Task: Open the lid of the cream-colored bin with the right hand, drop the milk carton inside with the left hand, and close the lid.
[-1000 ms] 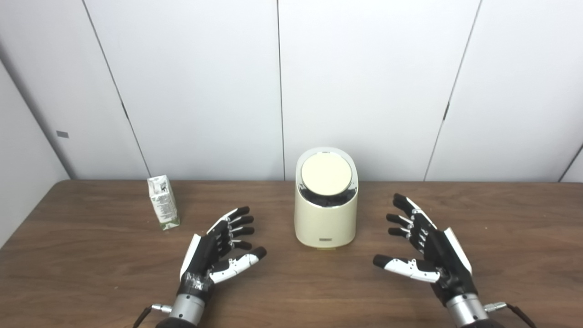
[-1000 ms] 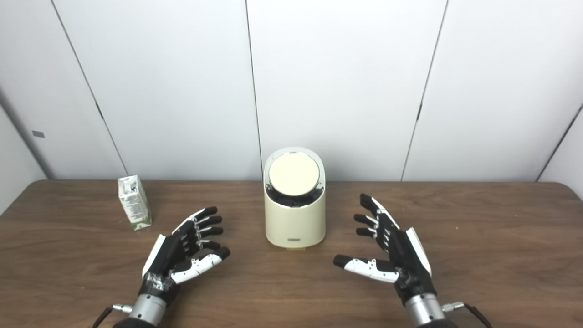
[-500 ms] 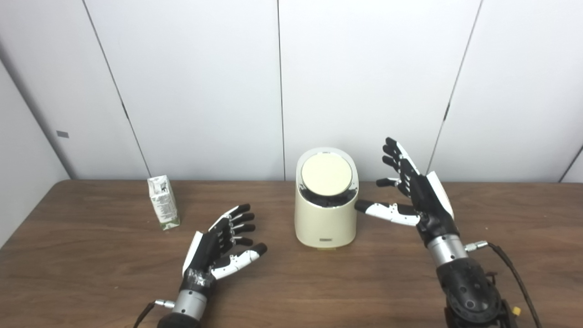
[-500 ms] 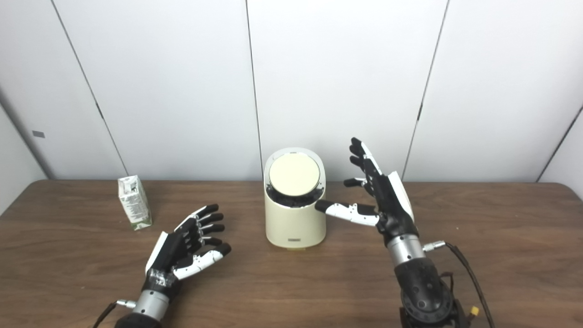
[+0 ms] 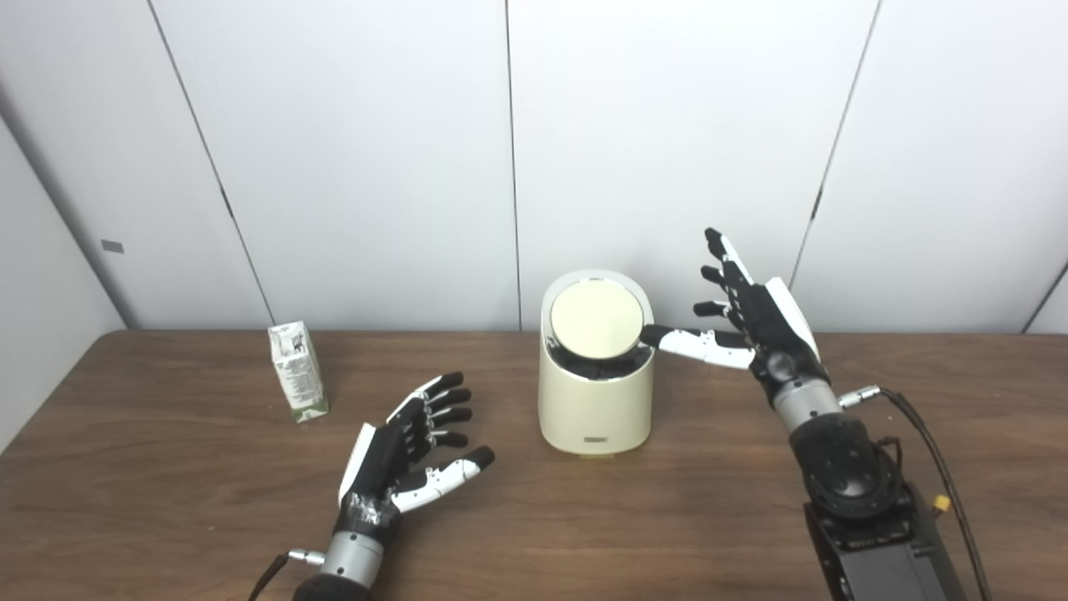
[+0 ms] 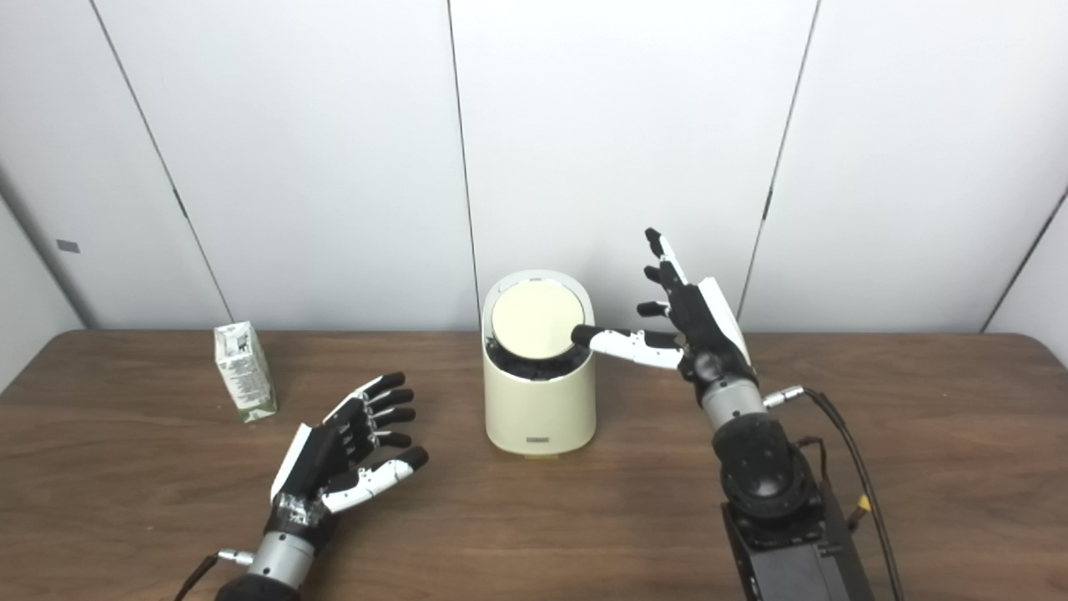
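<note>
Right hand [image 5: 763, 321] is up beside the bin [image 5: 596, 392] with fingers spread wide, holding nothing, its thumb tip at the edge of the round lid [image 5: 596, 319], while the left hand [image 5: 400, 451] waits open and empty above the table [image 5: 167, 501], near the milk carton [image 5: 297, 370] standing at the left.

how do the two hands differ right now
The right hand is raised beside the top of the bin, its thumb reaching to the edge of the lid; the left hand sits low over the table, away from the bin and short of the milk carton. The right hand's fingers point upward; the left hand's point forward and rightward. Both are open and hold nothing.
</note>
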`<state>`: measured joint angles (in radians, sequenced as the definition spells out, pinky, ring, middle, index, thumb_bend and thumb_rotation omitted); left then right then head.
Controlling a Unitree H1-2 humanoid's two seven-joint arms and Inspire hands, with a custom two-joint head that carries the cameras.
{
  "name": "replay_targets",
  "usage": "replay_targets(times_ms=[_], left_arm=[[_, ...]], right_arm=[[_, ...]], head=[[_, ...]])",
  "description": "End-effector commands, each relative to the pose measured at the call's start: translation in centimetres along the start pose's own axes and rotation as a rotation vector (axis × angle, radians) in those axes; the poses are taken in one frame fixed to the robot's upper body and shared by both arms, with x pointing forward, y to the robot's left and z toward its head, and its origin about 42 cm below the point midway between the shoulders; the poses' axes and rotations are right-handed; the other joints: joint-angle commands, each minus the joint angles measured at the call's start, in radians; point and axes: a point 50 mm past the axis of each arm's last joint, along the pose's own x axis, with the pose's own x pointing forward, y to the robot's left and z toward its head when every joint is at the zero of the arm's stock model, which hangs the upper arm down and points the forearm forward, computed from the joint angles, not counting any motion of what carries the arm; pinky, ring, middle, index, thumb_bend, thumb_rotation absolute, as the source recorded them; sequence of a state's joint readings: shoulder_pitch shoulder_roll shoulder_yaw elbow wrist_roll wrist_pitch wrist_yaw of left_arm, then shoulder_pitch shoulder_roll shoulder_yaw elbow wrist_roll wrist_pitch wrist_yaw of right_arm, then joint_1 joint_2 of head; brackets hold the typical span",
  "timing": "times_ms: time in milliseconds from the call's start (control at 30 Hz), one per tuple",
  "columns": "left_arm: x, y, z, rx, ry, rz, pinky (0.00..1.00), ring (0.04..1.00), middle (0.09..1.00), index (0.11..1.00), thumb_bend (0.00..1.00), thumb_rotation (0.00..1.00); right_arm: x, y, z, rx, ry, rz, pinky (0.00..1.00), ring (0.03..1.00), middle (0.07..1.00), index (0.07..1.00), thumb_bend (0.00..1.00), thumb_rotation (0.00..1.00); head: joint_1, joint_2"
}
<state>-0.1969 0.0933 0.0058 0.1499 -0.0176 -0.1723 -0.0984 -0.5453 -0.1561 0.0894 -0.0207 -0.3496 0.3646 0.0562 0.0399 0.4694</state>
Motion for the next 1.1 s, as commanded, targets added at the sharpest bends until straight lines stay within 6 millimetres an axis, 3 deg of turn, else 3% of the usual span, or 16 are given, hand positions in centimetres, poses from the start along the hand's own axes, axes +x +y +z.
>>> replay_targets(times_ms=[0,300,467,633,1067], left_arm=[[1.5,-0.1,1.7,0.008,-0.086,-0.007,0.66,0.772,0.82,0.877,0.75,0.2],[1.6,-0.2,1.7,0.004,-0.085,-0.004,0.66,0.768,0.816,0.874,0.76,0.2],[1.4,-0.2,1.8,0.004,-0.082,-0.007,0.66,0.775,0.82,0.878,0.76,0.2],[1.3,-0.2,1.9,0.001,-0.085,-0.006,0.65,0.776,0.82,0.879,0.76,0.2],[1.0,-0.3,2.1,0.009,-0.081,-0.004,0.64,0.764,0.815,0.873,0.76,0.19]], right_arm=[[1.7,-0.8,2.6,-0.036,-0.054,-0.037,0.68,0.903,0.981,1.0,0.83,0.33],[3.6,0.0,2.9,-0.092,-0.045,-0.013,0.72,0.911,0.985,1.0,0.84,0.3],[4.2,0.5,3.5,-0.141,-0.036,0.006,0.68,0.867,0.967,1.0,0.87,0.33],[4.7,0.9,4.0,-0.155,-0.035,0.026,0.75,0.922,0.987,1.0,0.88,0.31],[5.3,1.8,4.3,-0.224,0.007,0.074,0.67,0.89,0.98,1.0,0.88,0.36]], head=[[0.002,0.0],[0.006,0.006],[0.01,0.011],[0.016,0.016],[0.019,0.028]])
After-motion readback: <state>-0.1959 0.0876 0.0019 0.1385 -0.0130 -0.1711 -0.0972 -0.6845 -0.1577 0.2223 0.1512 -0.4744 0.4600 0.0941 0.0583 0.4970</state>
